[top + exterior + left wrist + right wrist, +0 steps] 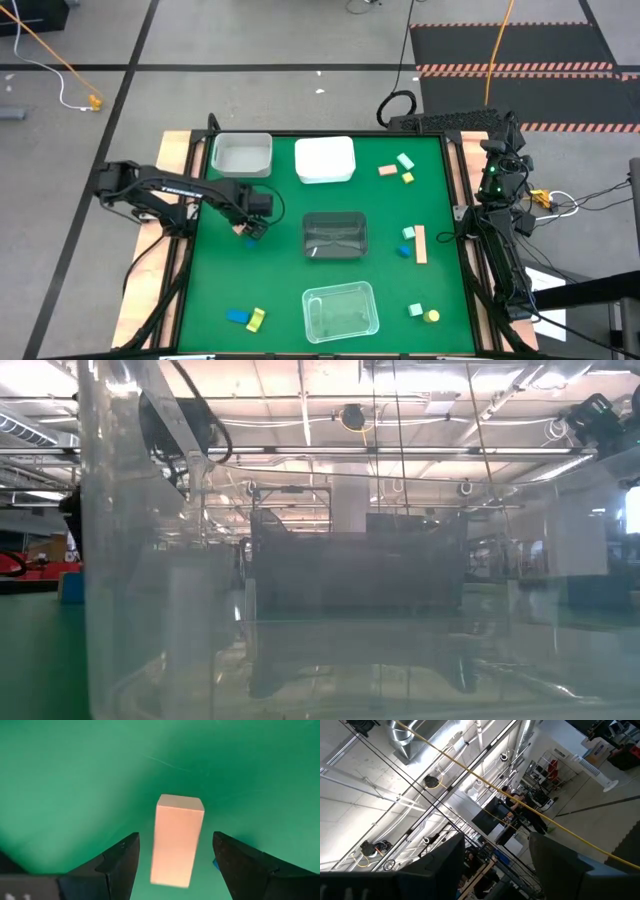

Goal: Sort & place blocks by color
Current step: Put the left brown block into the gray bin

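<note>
My left gripper is open and low over the left part of the green mat. In the left wrist view a salmon bar block lies flat on the mat between the two fingers, touching neither, and a sliver of a blue block shows beside one finger. Other blocks lie in groups: salmon, mint and yellow far right; a salmon bar with mint and blue at right; mint and yellow near right; blue and yellow near left. My right gripper is open, off the table's right edge.
Several trays stand on the mat: a light grey one and a white one at the far edge, a dark clear one in the middle, a clear one near. That near tray's wall fills the low view. Mostly bare mat lies around my left gripper.
</note>
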Available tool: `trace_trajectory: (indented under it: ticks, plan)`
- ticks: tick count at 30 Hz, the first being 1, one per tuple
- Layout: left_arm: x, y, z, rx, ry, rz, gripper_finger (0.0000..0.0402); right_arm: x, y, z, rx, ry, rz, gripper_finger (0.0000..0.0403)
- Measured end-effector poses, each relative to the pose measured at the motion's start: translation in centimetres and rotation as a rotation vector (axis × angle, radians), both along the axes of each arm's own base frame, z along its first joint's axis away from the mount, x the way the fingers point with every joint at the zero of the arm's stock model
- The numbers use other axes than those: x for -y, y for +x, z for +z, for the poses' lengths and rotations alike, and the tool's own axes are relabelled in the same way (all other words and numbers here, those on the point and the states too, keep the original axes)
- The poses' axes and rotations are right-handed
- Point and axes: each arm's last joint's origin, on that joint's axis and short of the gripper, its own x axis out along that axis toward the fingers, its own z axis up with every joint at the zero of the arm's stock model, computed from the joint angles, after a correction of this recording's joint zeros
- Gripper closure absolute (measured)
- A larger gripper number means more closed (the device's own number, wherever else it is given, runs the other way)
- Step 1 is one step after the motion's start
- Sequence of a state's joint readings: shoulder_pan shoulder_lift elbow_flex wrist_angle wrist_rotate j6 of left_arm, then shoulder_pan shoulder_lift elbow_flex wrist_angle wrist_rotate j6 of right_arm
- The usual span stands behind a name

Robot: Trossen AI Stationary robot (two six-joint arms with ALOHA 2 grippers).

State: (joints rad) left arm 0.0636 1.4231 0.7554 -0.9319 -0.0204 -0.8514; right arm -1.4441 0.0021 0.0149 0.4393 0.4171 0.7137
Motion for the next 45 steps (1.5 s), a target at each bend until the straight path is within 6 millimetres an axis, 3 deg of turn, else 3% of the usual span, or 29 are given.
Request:
trace_trajectory:
  ticks: [9, 16, 24, 29, 35, 42, 45]
  plan:
    - [0.6, -0.6, -1.4, 0.009, 0.001, -0.012, 0.0162, 0.0, 0.0, 0.0, 0.000, 0.002, 0.000, 0.0190]
    - [0.6, -0.6, -1.4, 0.010, 0.003, -0.020, 0.0271, 0.0, 0.0, 0.0, 0.000, 0.002, 0.000, 0.0190]
    - [0.4, -0.2, -0.9, 0.031, 0.010, -0.018, 0.0271, 0.0, 0.0, 0.0, 0.000, 0.003, 0.000, 0.0190]
    - [-0.3, 1.8, 1.8, 0.144, 0.040, -0.091, 0.0271, 0.0, 0.0, 0.0, 0.000, 0.002, 0.000, 0.0190]
    - [-2.2, 4.9, 7.4, 0.325, 0.214, -0.216, 0.0271, 0.0, 0.0, 0.0, 0.000, 0.003, 0.000, 0.0190]
    - [-4.1, 7.9, 15.0, 0.709, 0.454, -0.320, 0.0271, 0.0, 0.0, 0.0, 0.000, 0.003, 0.000, 0.0190]
    - [-4.3, 8.2, 17.1, 0.888, 0.503, -0.374, 0.0271, 0.0, 0.0, 0.0, 0.000, 0.003, -0.001, 0.0190]
